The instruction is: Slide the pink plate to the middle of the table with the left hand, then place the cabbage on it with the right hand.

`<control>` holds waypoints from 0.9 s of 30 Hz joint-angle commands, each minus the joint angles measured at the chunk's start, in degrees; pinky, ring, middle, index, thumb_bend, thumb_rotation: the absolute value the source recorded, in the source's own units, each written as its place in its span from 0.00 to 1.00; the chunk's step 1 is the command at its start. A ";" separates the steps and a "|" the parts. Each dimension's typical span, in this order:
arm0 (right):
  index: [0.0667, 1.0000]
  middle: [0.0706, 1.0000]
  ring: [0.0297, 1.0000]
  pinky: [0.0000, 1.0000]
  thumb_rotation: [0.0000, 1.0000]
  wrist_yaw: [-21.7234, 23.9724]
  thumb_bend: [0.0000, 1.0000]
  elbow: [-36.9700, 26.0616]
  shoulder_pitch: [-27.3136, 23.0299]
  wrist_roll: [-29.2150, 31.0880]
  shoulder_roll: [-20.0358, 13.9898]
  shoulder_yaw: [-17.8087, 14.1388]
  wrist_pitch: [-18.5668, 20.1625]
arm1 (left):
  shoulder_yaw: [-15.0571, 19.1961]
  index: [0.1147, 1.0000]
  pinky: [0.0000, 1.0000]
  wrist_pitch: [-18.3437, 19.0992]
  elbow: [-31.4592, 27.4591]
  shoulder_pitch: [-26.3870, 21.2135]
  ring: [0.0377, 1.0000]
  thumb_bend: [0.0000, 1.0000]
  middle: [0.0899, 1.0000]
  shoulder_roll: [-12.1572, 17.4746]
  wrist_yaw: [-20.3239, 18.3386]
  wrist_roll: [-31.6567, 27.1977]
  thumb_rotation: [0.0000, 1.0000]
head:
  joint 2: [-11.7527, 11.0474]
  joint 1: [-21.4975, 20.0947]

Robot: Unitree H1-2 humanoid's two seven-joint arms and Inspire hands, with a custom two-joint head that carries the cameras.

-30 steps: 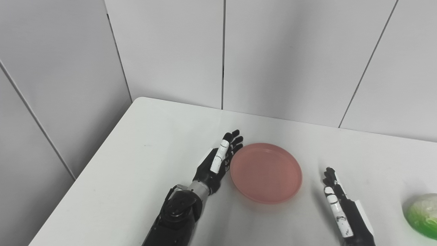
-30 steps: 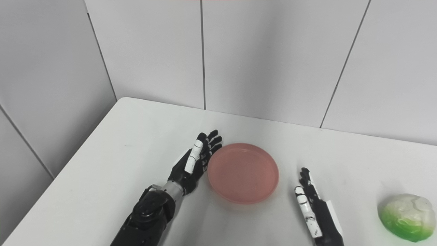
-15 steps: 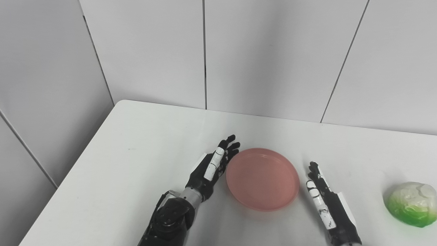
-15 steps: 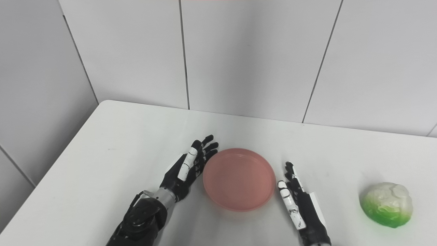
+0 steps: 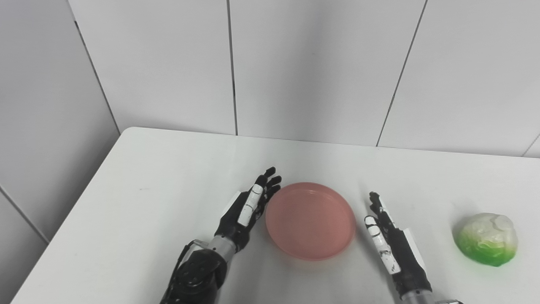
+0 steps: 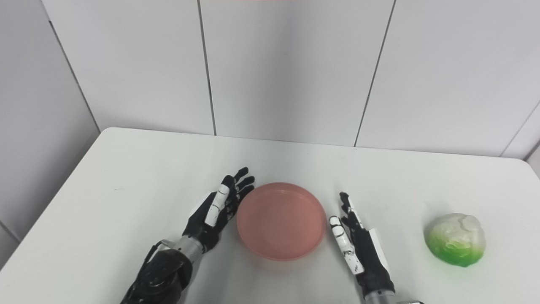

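Note:
The pink plate [image 5: 310,219] lies flat on the white table [image 5: 168,177], near its middle. My left hand [image 5: 249,207] is open with its fingers straight, its edge against the plate's left rim. My right hand [image 5: 390,242] is open too, fingers stretched forward, a small gap to the right of the plate and holding nothing. The cabbage [image 5: 487,238], white on top and green below, sits on the table well to the right of the right hand, apart from it.
Grey wall panels [image 5: 316,71] rise right behind the table's far edge. The table's left edge [image 5: 71,207] runs diagonally toward the near left; its right corner [image 6: 529,162] shows in the right eye view.
The camera has panned right, bringing the cabbage fully into view. The right hand has hardly moved. The left hand stays at the plate's left rim.

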 commanded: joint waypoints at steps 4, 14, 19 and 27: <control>0.96 0.95 0.95 0.91 1.00 0.49 0.59 -7.88 -4.61 -4.63 -2.95 -0.96 2.05 | -0.58 0.96 0.99 1.43 1.05 2.49 0.95 0.83 0.95 0.94 -3.24 -0.02 1.00 | -0.27 -3.74; 0.95 0.92 0.87 0.83 0.95 2.25 0.71 -14.37 -8.97 -7.26 -7.93 -3.46 5.66 | 0.46 0.96 0.97 0.42 2.17 2.92 0.95 0.83 0.96 2.98 -5.36 -0.43 1.00 | -0.44 -9.31; 0.92 0.91 0.88 0.82 0.93 4.16 0.81 -18.87 -10.80 -10.70 -12.20 -5.63 8.66 | 0.71 0.95 0.97 0.04 2.56 3.06 0.95 0.84 0.95 4.26 -6.15 -0.51 1.00 | -0.55 -12.30; 0.87 0.88 0.87 0.77 0.72 5.91 0.98 -19.62 -14.37 -12.42 -19.07 -10.49 11.95 | 3.17 0.95 0.95 -1.85 4.63 3.12 0.95 0.80 0.95 5.60 -8.73 -3.37 1.00 | -0.72 -17.43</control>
